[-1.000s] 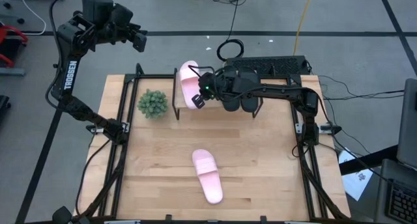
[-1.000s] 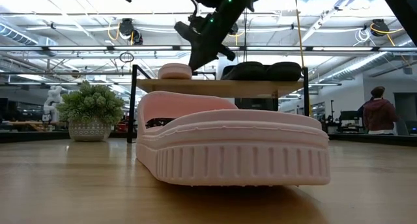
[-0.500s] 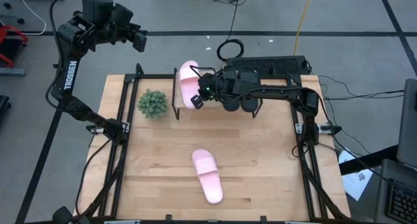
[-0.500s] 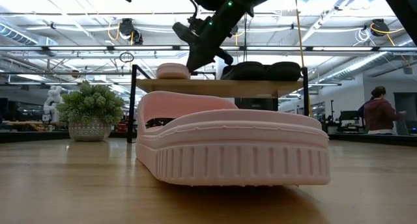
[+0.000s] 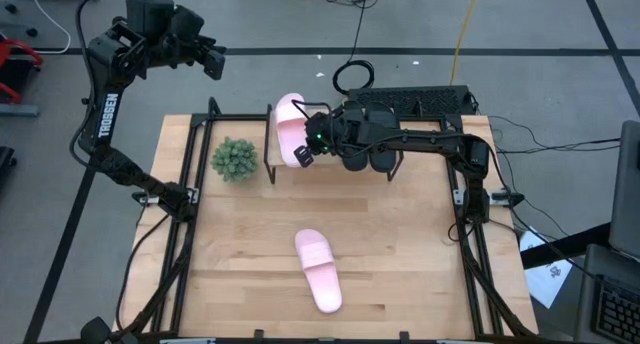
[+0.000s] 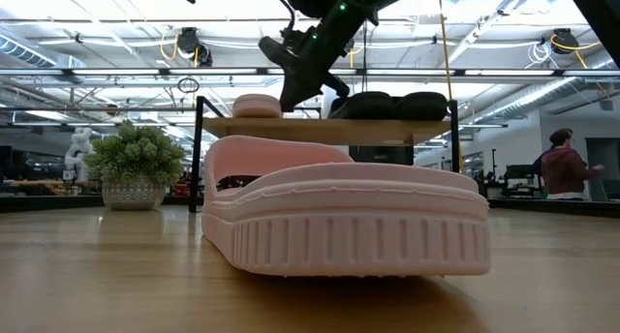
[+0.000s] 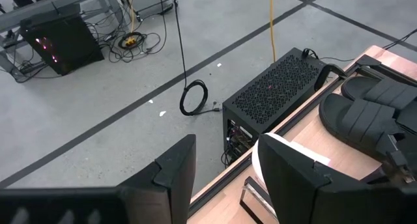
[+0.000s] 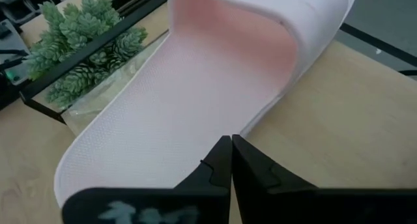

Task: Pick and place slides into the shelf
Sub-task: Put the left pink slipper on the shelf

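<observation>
One light pink slide (image 5: 288,127) lies sole-down on the left end of the shelf (image 6: 329,128), and it fills the right wrist view (image 8: 195,87). The black pair (image 6: 387,105) sits on the shelf to its right, partly under my right arm. The second pink slide (image 5: 318,269) lies on the tabletop, close to the low camera (image 6: 339,217). My right gripper (image 8: 230,149) is shut, just above the shelf beside the pink slide's right edge. My left gripper (image 7: 228,178) is open, held high beyond the table's far left corner. My right gripper's shut fingertips (image 8: 221,152) stand at the long side edge of the pink slide's footbed (image 8: 215,129), slanting down from the table's right. I cannot tell whether they touch it. The slide lies flat on the shelf plank (image 8: 326,120).
A small potted plant (image 5: 234,159) stands on the table left of the shelf. A black perforated box (image 7: 273,94) sits on the floor behind the table. A person (image 6: 562,164) stands far off in the room. Bare tabletop lies around the near pink slide.
In the low view my right gripper has edged a little toward the pink slide on the shelf and dipped slightly toward the plank. The slides show no sure movement.
</observation>
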Controlling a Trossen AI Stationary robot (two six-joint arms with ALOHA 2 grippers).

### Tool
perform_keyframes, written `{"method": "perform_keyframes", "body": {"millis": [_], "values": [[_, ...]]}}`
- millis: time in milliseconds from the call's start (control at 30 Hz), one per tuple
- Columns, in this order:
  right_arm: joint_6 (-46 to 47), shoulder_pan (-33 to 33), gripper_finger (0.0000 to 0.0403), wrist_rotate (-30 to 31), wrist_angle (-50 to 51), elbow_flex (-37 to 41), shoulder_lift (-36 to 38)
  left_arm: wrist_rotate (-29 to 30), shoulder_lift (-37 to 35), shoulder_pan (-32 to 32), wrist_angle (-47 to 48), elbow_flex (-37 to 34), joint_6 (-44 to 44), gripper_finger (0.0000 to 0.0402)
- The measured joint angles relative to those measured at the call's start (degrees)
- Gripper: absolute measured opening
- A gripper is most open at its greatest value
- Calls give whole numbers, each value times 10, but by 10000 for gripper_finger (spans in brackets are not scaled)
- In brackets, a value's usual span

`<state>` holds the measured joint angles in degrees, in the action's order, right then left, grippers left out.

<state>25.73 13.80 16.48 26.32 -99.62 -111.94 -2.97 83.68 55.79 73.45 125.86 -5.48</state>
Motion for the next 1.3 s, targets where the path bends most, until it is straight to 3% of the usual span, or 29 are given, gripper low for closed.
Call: {"method": "perform_keyframes", "body": {"millis": [300,1100,1300], "values": [[0,8,0,17,10,0,8,0,0,0,0,0,0,168],[25,13,0,-18,-43,23,7,0,0,0,0,0,-3,168],[37,11,0,-17,-12,22,7,0,0,0,-3,0,-3,168]]}}
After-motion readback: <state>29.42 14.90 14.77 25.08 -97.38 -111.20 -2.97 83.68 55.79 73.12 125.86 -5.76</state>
